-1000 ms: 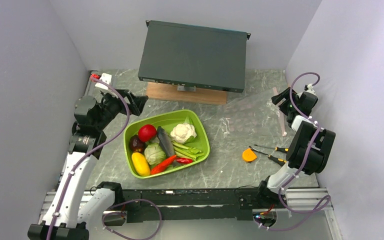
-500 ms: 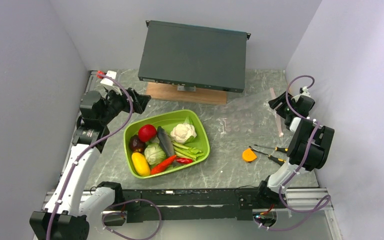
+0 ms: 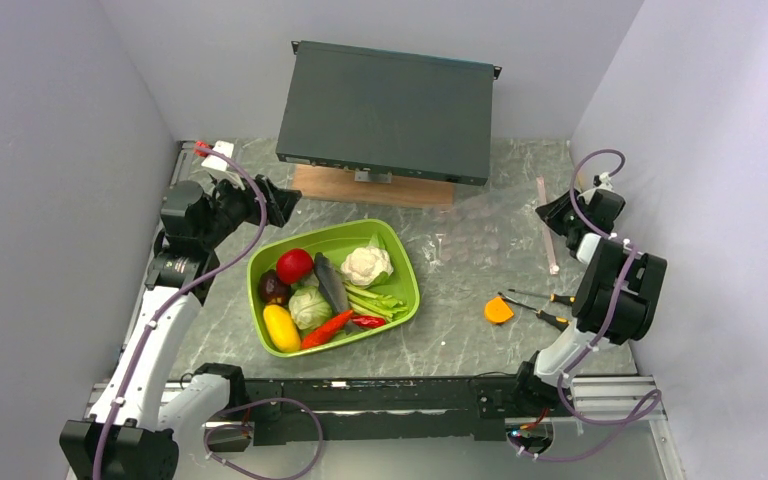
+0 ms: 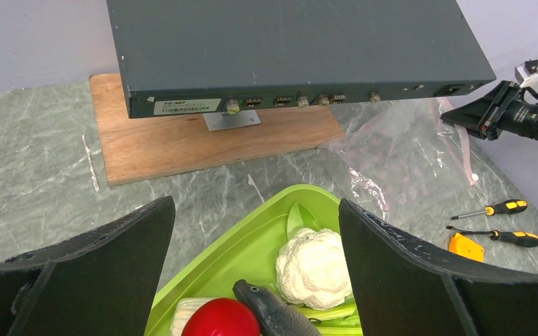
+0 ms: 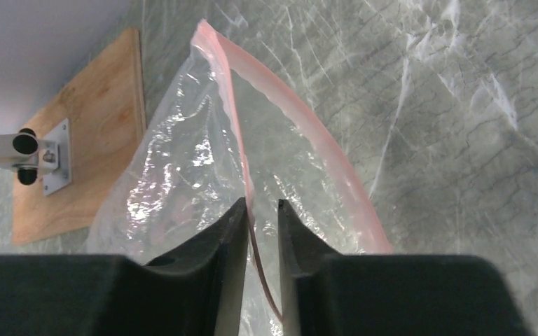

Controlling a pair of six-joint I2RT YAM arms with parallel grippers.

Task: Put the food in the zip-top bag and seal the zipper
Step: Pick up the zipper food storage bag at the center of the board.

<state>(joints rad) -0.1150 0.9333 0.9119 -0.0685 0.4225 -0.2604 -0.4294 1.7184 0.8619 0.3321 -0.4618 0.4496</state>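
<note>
Left gripper (image 4: pixel 254 206) jaws wide apart above the green tray (image 4: pixel 252 241) far-left rim, right gripper (image 5: pixel 260 204) far right, jaws nearly together astride the zipper (image 5: pixel 301 136) of the zip-top bag (image 5: pixel 182 161), clamping unclear, grey marbled table (image 3: pixel 460 330), pale lilac walls (image 3: pixel 50 150)

Just ahead of the left gripper (image 3: pixel 278 205) is one green tray (image 3: pixel 335 240). It holds one tomato (image 3: pixel 294 266), one purple bulb (image 3: pixel 272 288), one yellow fruit (image 3: pixel 281 327), one cabbage (image 3: pixel 310 307), one cauliflower (image 3: pixel 366 265), one fish (image 3: pixel 331 283), one bunch of green stalks (image 3: pixel 375 300) and, by the look of it, two red chillies (image 3: pixel 328 329). At the right gripper (image 3: pixel 552 212) is one clear bag (image 3: pixel 490 235). On the near side of that gripper, two screwdrivers (image 3: pixel 535 296) and one orange piece (image 3: pixel 499 311). Beyond both, one dark box (image 3: pixel 385 110) on one wooden board (image 3: pixel 370 188).
</note>
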